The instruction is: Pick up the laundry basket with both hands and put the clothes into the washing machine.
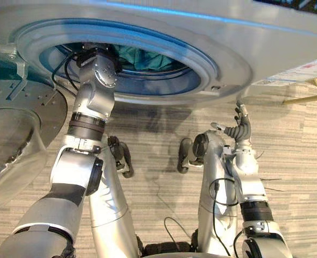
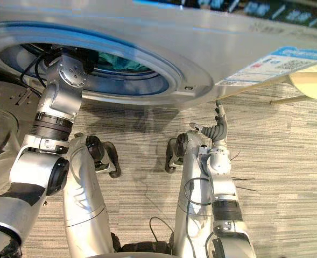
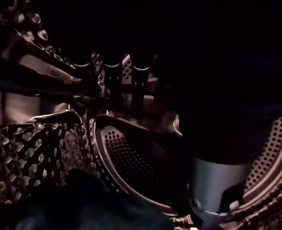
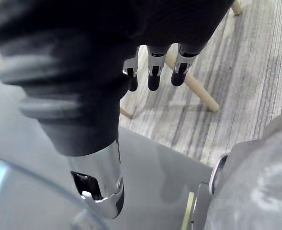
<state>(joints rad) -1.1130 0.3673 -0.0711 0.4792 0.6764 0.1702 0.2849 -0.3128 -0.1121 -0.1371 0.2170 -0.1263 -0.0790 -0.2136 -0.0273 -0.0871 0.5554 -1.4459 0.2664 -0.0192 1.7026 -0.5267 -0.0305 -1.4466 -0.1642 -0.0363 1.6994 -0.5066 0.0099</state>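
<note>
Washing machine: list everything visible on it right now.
The washing machine is a silver-grey front loader seen from above. Its round door hangs open on the robot's left. The port rim glows blue; teal clothes lie in the perforated metal drum. A printed label sits on the front. The left robot hand is inside the drum, its arm through the port. The right robot hand, open, is raised by the front's lower edge; contact unclear.

The washing machine [image 1: 266, 43] is silver-grey, with a blue-tinted ring [image 1: 163, 37] round its opening, and the clothes [image 1: 142, 56] inside are teal. The floor [image 1: 298, 140] is carpet in fine grey and beige stripes, and a wooden leg [image 4: 198, 91] on it is pale tan. The drum [image 3: 126, 158] is dark metal, dotted with rows of small holes.
</note>
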